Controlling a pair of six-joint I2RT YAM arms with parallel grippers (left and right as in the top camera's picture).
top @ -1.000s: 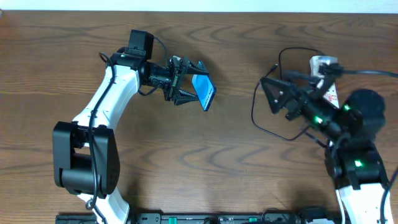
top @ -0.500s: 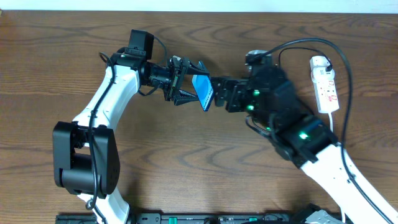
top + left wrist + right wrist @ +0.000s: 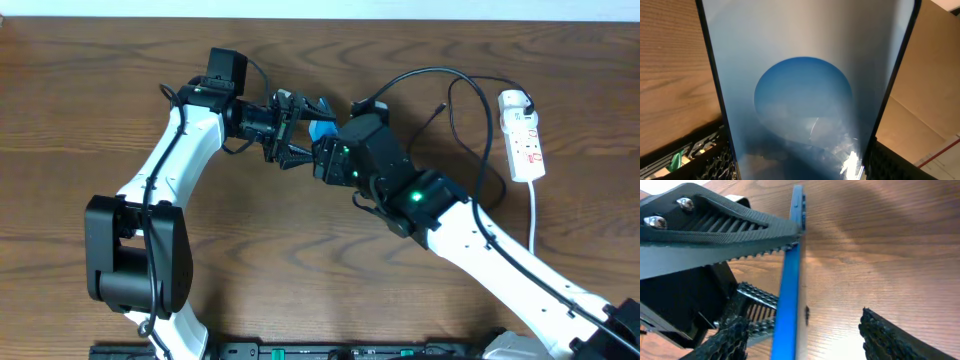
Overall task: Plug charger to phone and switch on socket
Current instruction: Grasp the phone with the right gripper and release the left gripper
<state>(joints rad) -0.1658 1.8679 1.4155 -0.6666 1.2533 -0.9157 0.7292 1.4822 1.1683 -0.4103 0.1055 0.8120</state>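
The phone point(image 3: 322, 130) is held up off the table, and my left gripper point(image 3: 312, 132) is shut on it. In the left wrist view its pale blue screen point(image 3: 805, 90) fills the frame between my left gripper's point(image 3: 800, 162) black fingers point(image 3: 715, 157). My right gripper point(image 3: 332, 156) has come up against the phone from the right. In the right wrist view the phone point(image 3: 790, 295) stands edge-on inside my open right gripper point(image 3: 802, 332), with a clear gap to the right finger point(image 3: 890, 340). The charger's thin black cable point(image 3: 451, 100) lies loose on the table. The white socket point(image 3: 525, 135) lies at the far right.
The socket's white cord point(image 3: 533, 215) runs down toward the front right. My right arm point(image 3: 470, 235) stretches diagonally across the middle of the wooden table point(image 3: 80, 80). A black rail point(image 3: 330, 350) lines the front edge.
My right arm swung left from beside the socket to the phone, and its jaws have narrowed around the phone's edge. The left arm and phone have not moved.
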